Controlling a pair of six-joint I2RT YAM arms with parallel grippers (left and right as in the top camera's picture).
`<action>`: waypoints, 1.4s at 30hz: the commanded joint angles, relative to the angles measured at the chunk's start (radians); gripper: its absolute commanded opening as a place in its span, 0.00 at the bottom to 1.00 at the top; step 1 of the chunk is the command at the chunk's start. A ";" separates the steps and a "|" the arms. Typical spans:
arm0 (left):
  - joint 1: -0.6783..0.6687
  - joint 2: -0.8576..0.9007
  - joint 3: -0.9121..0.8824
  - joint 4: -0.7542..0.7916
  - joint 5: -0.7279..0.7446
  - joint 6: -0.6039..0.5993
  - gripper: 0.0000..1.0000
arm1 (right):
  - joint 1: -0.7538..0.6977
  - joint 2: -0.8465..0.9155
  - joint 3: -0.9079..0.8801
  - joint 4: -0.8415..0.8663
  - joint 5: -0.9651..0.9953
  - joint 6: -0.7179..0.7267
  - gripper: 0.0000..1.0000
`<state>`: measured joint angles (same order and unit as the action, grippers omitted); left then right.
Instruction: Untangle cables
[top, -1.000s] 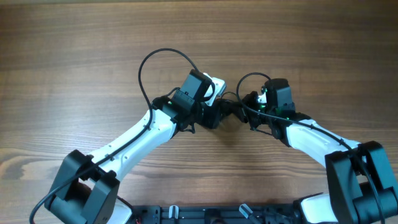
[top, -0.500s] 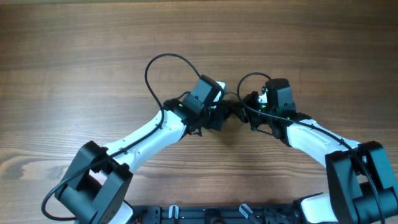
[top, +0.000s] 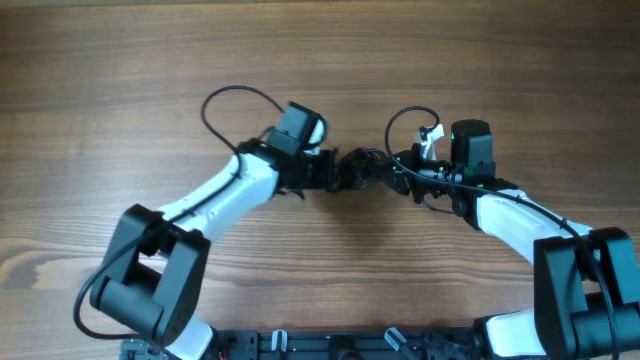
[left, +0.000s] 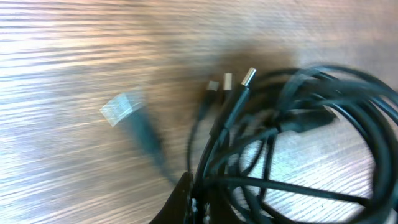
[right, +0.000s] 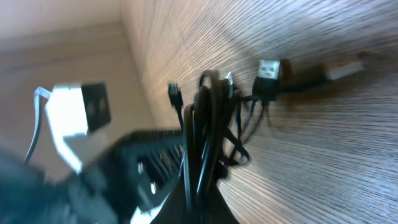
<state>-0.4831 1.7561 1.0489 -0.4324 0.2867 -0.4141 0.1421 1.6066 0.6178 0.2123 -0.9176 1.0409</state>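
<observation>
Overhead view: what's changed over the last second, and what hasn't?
The left gripper closed on the cables and its wrist swung out to the left. The right gripper drew slightly to the right, so the arms pulled apart a little. Unchanged: the right gripper stays shut on the cables, which remain one tangle held above the table.

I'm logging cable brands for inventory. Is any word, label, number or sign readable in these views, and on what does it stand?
No text can be read anywhere in these views.
cables: no print shows on the cords or on the metal plug tips.
USB plug: blurred, no marking legible.
white part by the right wrist: too small to tell whether it carries any text.
</observation>
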 joint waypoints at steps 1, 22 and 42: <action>0.245 -0.006 -0.034 -0.052 -0.243 -0.068 0.04 | -0.058 -0.031 0.010 -0.013 0.014 -0.103 0.04; 0.386 -0.137 -0.034 0.103 0.132 0.051 0.04 | -0.048 -0.029 0.010 -0.105 0.165 -0.271 1.00; 0.349 -0.137 -0.034 0.104 0.136 -0.074 0.07 | 0.570 0.199 0.237 0.036 0.988 -1.036 0.79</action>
<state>-0.1356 1.6360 1.0199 -0.3321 0.4171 -0.4480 0.7101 1.7077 0.8288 0.2836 0.0185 0.0544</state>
